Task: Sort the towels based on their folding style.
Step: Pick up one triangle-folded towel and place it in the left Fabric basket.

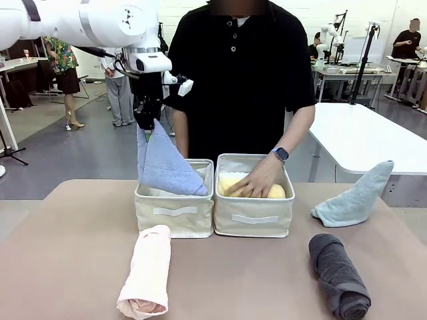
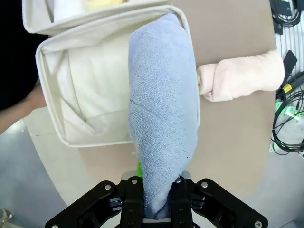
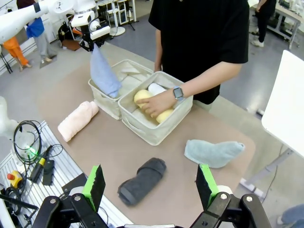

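My left gripper [image 1: 148, 124] is shut on the tip of a blue-grey cone towel [image 1: 165, 164], which hangs down into the left cream basket [image 1: 175, 215]. In the left wrist view the towel [image 2: 164, 114] drapes over that basket's [image 2: 52, 95] front rim. The person's hand [image 1: 257, 181] presses a yellow rolled towel [image 1: 275, 191] in the right basket [image 1: 254, 219]; a white roll [image 3: 156, 89] lies beside it. A pink roll [image 1: 147, 271] lies front left, a dark grey roll [image 1: 338, 275] front right, a light blue cone [image 1: 355, 195] far right. My right gripper [image 3: 150, 181] hovers open above the table's near edge.
A white table [image 1: 363, 137] stands behind on the right. Cables and small devices [image 3: 33, 159] lie on a rack beside the brown table [image 1: 67, 253]. Other people stand in the background.
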`<state>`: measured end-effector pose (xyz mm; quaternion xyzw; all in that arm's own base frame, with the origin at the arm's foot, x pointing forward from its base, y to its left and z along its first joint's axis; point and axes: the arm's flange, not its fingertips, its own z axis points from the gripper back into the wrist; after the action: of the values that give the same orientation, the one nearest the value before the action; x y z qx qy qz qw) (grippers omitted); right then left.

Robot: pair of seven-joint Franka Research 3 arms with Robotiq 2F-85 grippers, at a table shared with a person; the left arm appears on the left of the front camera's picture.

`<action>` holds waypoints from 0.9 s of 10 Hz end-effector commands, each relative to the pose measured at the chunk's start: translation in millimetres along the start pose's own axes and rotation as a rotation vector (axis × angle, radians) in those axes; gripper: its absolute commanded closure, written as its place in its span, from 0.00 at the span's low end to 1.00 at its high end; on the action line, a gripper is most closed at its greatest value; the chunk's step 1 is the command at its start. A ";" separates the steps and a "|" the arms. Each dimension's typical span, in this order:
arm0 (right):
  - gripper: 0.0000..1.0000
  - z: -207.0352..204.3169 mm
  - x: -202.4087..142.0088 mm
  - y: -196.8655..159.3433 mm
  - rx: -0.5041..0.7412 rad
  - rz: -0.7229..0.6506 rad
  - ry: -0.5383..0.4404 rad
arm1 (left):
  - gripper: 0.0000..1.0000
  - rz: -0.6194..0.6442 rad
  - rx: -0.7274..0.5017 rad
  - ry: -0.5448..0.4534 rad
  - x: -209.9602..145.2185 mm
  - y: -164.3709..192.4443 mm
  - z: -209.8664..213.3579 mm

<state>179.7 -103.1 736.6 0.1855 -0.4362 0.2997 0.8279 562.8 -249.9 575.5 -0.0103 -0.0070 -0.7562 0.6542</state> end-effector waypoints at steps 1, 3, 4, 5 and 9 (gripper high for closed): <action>0.00 -1.6 -0.3 -0.2 0.007 0.000 0.000 | 0.83 -0.011 0.052 -0.028 -2.2 -5.3 -23.8; 0.00 -1.6 -0.3 -0.2 0.007 0.000 0.000 | 0.83 0.029 0.094 -0.029 0.4 -4.6 -44.9; 0.00 -1.6 -0.3 -0.2 0.007 0.000 0.000 | 0.83 0.047 0.106 -0.023 1.5 -4.7 -49.2; 0.00 -1.6 -0.3 -0.2 0.007 0.000 0.000 | 0.83 0.050 0.093 -0.005 2.7 -4.1 -53.2; 0.00 -1.6 -0.3 -0.2 0.007 0.000 0.000 | 0.83 0.121 -0.063 -0.006 4.4 -12.5 -96.9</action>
<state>179.6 -103.1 736.6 0.1855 -0.4362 0.2996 0.8280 557.4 -255.0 483.9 -0.0153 0.0065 -0.7264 0.6871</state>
